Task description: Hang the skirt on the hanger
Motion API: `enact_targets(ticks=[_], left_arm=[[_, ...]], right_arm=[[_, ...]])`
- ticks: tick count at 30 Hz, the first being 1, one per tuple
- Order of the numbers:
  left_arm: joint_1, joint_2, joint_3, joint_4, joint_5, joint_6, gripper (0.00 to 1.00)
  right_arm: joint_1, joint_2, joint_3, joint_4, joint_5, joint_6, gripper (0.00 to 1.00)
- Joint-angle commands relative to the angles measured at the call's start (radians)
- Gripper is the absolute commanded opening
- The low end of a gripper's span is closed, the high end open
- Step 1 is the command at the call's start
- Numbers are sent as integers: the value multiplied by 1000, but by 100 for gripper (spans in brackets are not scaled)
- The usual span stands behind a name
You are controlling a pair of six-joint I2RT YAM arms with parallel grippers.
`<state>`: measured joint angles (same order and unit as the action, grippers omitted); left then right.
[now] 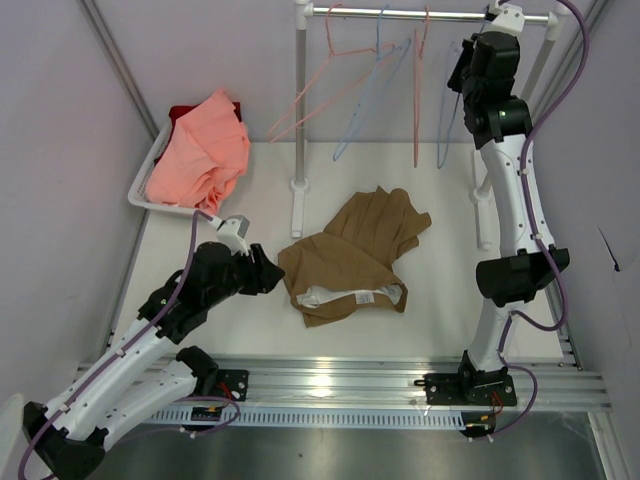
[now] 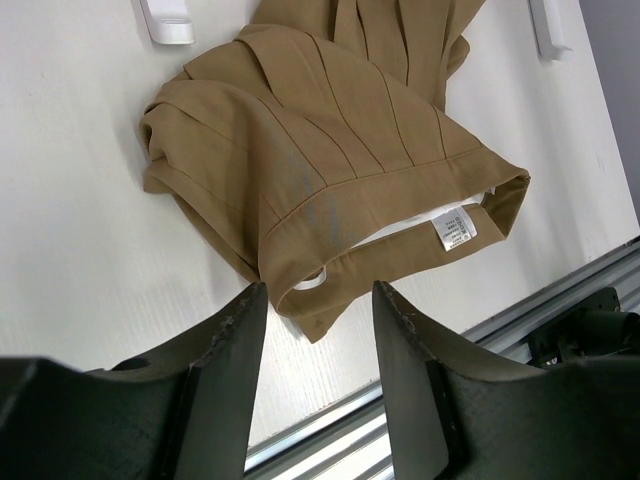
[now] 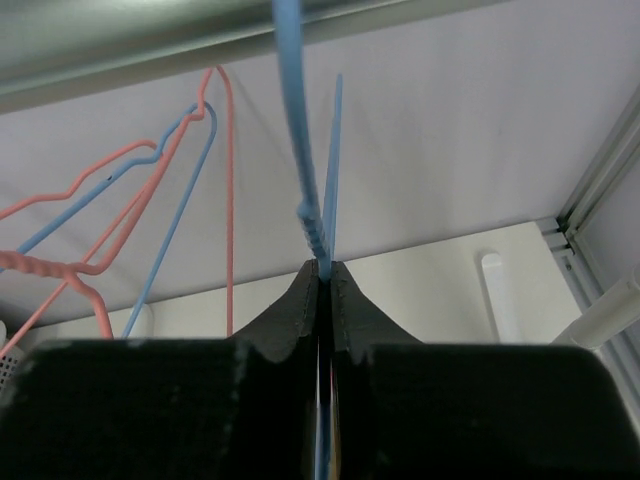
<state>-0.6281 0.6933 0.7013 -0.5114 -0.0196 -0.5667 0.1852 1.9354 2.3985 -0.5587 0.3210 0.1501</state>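
The left gripper [image 2: 318, 295] is hovering with fingers spread just at 9 o'clock of the skirt [image 1: 355, 255], which is lying crumpled mid-table [image 1: 200, 330] with its waistband facing 6 o'clock, while the right gripper [image 3: 323, 270] is pinching the hanger [image 3: 298, 130] beneath the rail [image 1: 420, 13] at 1 o'clock.

The right claw [image 3: 324, 272] is clamped on the blue hanger [image 3: 300, 140].

Skirt [image 1: 350, 255]: one. Label [image 2: 455, 230]: one. Salmon garment [image 1: 200, 150]: one. Basket [image 1: 137, 185]: one. Blue hanger [image 3: 294, 100]: two. Pink hanger [image 3: 231, 200]: two. Rail [image 1: 430, 14]: one. Robot arm [image 1: 515, 200]: two.
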Motion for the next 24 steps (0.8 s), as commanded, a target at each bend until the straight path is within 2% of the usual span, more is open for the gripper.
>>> enact_targets(ticks=[1, 19, 24], left_arm=[[-5, -8, 7, 24, -3, 11, 51], [-4, 9, 18, 42, 6, 27, 45], [-5, 17, 20, 50, 12, 34, 46]], right_arm=[[-12, -10, 53, 29, -25, -24, 0], [-38, -113, 41, 42, -151, -14, 0], [-56, -165, -35, 45, -204, 6, 0]])
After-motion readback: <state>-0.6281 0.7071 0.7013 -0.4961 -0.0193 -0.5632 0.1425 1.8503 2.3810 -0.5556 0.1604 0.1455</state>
